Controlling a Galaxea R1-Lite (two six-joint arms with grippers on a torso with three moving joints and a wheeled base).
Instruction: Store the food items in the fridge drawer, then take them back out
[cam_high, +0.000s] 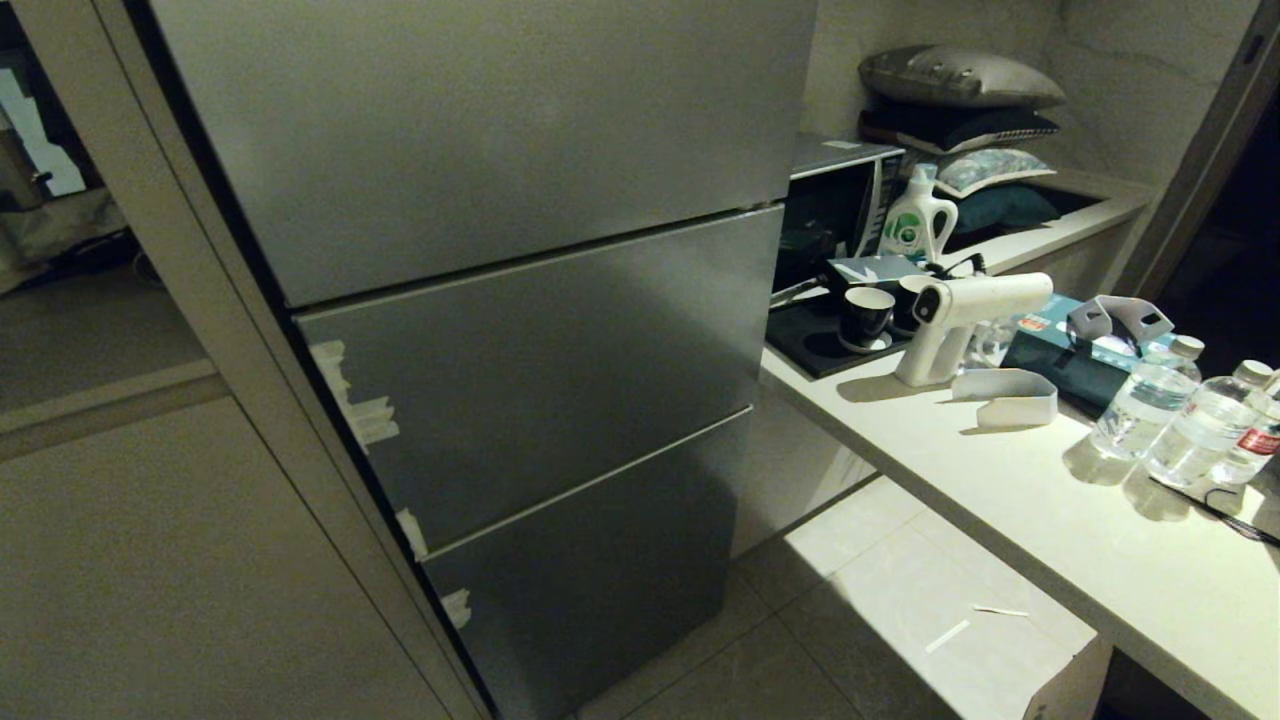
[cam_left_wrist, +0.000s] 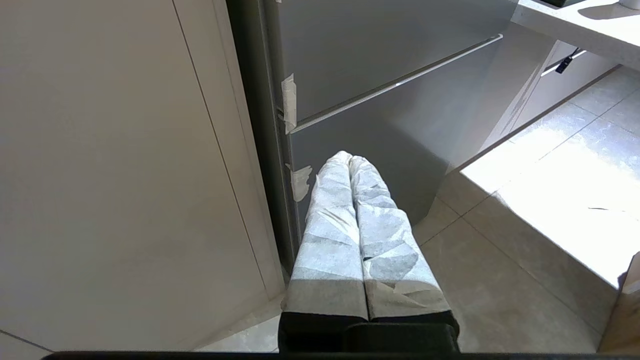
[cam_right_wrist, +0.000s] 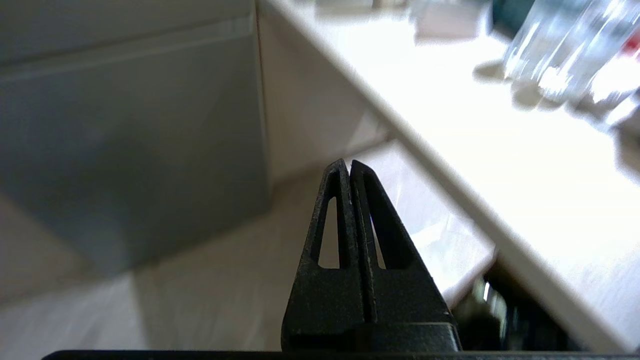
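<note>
Right pincer (cam_right_wrist: 349, 167) closed, empty, beside counter (cam_right_wrist: 450, 150).

both arms hang low; left gripper (cam_left_wrist: 350, 159), fingers wrapped in white, is pressed together, right gripper (cam_right_wrist: 347, 164) likewise closed, empty.

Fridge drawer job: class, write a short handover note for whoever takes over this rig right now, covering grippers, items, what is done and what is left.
Left gripper: shut, empty, low beside the fridge's bottom panel.
Right gripper: shut, empty, over the floor between fridge and counter.
Things: all grey fridge panels are closed, so the drawer is hidden. No potato or pepper shows in any view; things like water bottles, a white spray gun and cups sit on the counter.
Done: cannot tell from these views.
Left: find the food first; check inside the fridge.
</note>
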